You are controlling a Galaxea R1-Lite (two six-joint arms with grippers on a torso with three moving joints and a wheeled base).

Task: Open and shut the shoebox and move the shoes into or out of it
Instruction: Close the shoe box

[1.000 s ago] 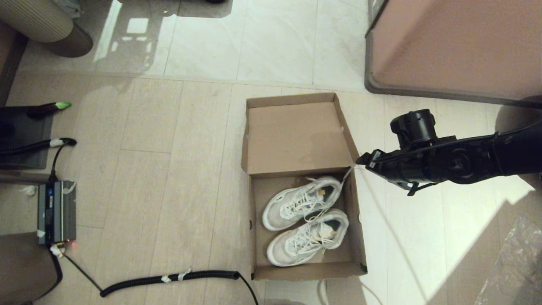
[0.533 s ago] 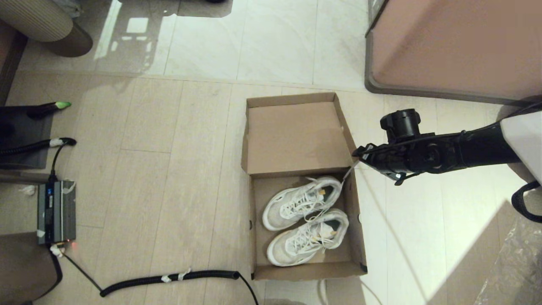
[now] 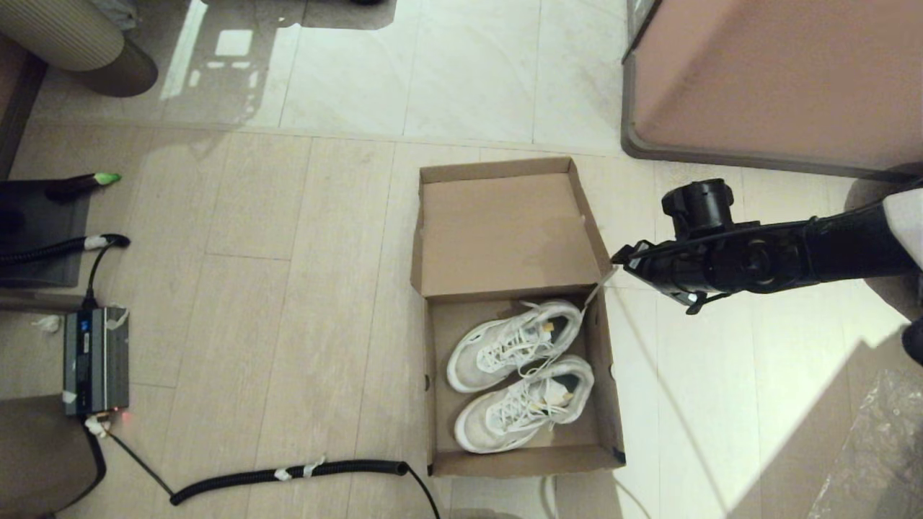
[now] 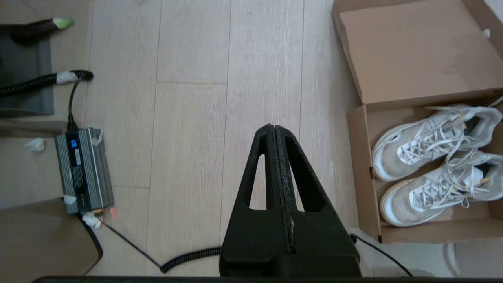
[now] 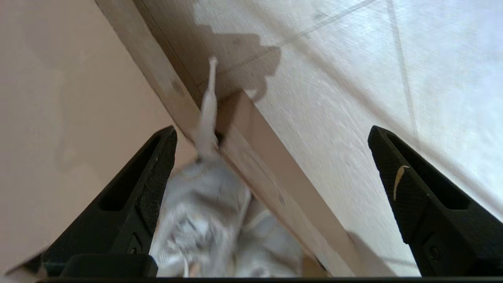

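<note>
The brown shoebox (image 3: 526,461) stands open on the floor, its hinged lid (image 3: 505,231) laid flat on the far side. Both white and grey sneakers (image 3: 515,344) (image 3: 523,405) lie side by side inside it. A white lace (image 3: 593,295) hangs over the right wall. My right gripper (image 3: 621,261) hovers just outside that wall near the hinge corner, open and holding nothing. In the right wrist view its fingers (image 5: 157,165) straddle the box wall (image 5: 255,157), with a shoe (image 5: 204,204) below. My left gripper (image 4: 274,127) is shut and empty, above bare floor left of the shoebox (image 4: 359,173).
A large pinkish-brown furniture block (image 3: 771,79) with a grey base stands at the far right. A grey power unit (image 3: 97,360) and coiled black cable (image 3: 288,472) lie at the left and front. Crinkled plastic (image 3: 872,454) lies near right.
My right arm moved a little towards the far side, then shifted slightly right, staying by the box's right wall. The shoebox and shoes have not moved.
</note>
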